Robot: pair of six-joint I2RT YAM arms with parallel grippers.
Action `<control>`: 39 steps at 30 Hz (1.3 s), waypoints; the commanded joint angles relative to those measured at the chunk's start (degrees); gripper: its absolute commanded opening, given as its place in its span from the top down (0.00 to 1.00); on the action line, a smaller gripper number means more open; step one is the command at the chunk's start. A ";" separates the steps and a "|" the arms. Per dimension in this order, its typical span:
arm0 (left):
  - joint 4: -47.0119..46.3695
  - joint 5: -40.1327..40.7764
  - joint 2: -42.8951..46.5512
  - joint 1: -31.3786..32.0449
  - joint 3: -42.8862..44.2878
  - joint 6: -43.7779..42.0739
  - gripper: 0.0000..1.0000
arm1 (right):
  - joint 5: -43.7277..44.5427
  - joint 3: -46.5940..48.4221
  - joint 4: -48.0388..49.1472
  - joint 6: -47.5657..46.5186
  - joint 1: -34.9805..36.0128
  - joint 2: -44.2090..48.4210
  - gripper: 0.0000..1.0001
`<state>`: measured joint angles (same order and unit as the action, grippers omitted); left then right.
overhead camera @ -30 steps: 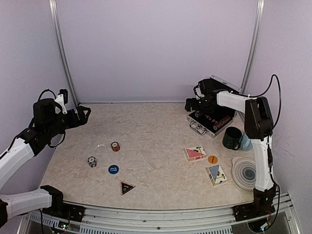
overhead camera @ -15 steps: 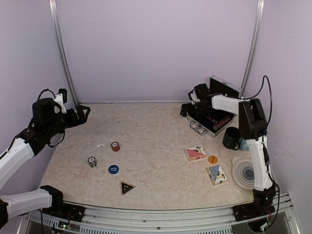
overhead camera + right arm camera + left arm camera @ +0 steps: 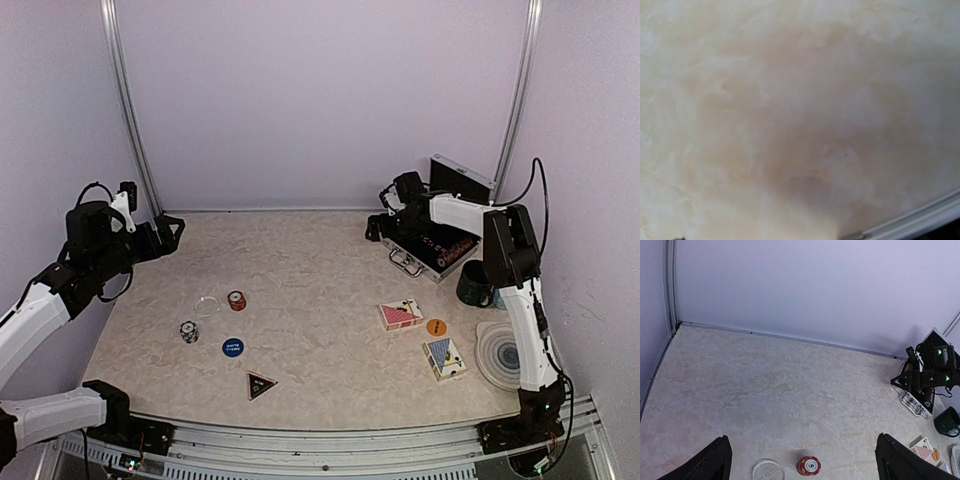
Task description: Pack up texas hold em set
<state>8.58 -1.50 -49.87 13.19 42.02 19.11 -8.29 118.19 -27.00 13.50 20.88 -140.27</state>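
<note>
The silver case [image 3: 440,248] stands open at the far right, while the red deck [image 3: 400,315], blue deck [image 3: 443,357] and chips [image 3: 237,300] lie scattered nearer. The right gripper [image 3: 376,228], claw spread and empty, hangs just beside the case's left corner. A careless swing there could shove the case into the dark mug [image 3: 477,283]. The left gripper [image 3: 172,232] is spread too, at the far left.

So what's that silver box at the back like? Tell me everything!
The silver case sits open at the table's far right, lid standing up behind it. It looks like metal, black inside, with a row of red chips in it and a handle on the front. A dark mug stands just beside it.
</note>
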 commanded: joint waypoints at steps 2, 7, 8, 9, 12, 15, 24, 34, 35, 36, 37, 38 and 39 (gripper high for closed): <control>-1.37 -0.24 0.47 -0.53 -0.82 0.05 0.01 | -6.18 2.51 -1.23 -4.28 1.62 -3.67 0.01; -1.37 -0.26 0.55 -0.67 -0.80 0.05 0.01 | -9.21 3.03 -1.90 -6.77 3.18 -4.20 0.02; -1.37 -0.33 0.56 -0.66 -0.88 0.05 0.01 | -9.64 3.11 -2.02 -7.34 3.60 -4.22 0.01; -1.37 -0.26 0.63 -0.69 -0.89 0.05 0.01 | -9.98 3.18 -2.15 -7.85 4.06 -4.22 0.01; -1.36 -0.19 0.72 -0.65 -0.89 0.05 0.01 | -10.36 3.19 -2.63 -9.01 5.28 -4.28 0.01; -1.37 -0.17 0.86 -0.71 -0.89 0.05 0.01 | -10.66 2.91 -2.80 -9.81 6.27 -4.24 0.01; -1.48 -0.45 1.00 -0.75 -0.89 0.26 0.01 | -12.51 1.32 -1.70 -12.80 9.98 -3.43 0.01; -1.59 -0.86 1.07 -0.97 -0.89 0.31 0.01 | -15.27 2.70 -2.97 -18.42 14.68 -3.75 0.01; -1.65 -0.85 1.09 -1.02 -0.89 0.38 0.01 | -15.62 2.74 -3.04 -18.95 15.12 -3.80 0.01; -1.60 -0.86 1.09 -1.06 -0.89 0.40 0.01 | -15.89 2.75 -3.08 -19.55 15.63 -3.79 0.01; -1.67 -0.94 1.09 -1.14 -0.89 0.42 0.01 | -16.17 2.72 -3.14 -20.21 16.08 -3.81 0.01; -1.72 -1.03 1.02 -1.15 -0.90 0.40 0.01 | -16.44 2.81 -3.19 -20.78 16.55 -3.85 0.01; -1.71 -1.13 1.00 -1.22 -0.91 0.40 0.01 | -16.54 2.83 -3.30 -21.43 17.08 -3.93 0.01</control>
<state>8.49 -1.58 -49.60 12.62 42.02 19.16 -17.82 120.40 -29.10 -4.32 33.87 -141.99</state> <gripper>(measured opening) 0.989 0.990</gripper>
